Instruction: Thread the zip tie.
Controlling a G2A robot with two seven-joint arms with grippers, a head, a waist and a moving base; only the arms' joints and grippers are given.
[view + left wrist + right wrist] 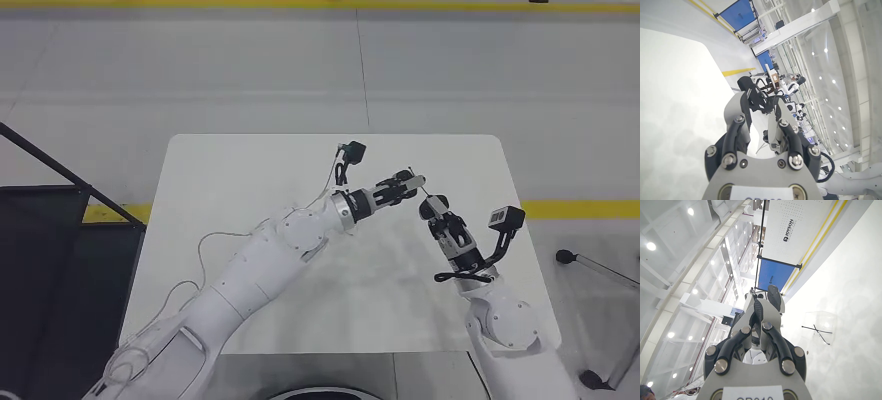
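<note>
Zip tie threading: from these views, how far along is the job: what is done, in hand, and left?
Done: one zip tie is up above the white table, seemingly pinched in the right gripper; spares lie in the clear box. In hand: the open left gripper meets it tip to tip. Left: no closed loop shows, so the threading itself.

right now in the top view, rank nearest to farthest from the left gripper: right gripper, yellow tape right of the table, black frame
From the left gripper:
1. right gripper, right beside it
2. yellow tape, floor past table's right edge
3. black frame, far left
</note>
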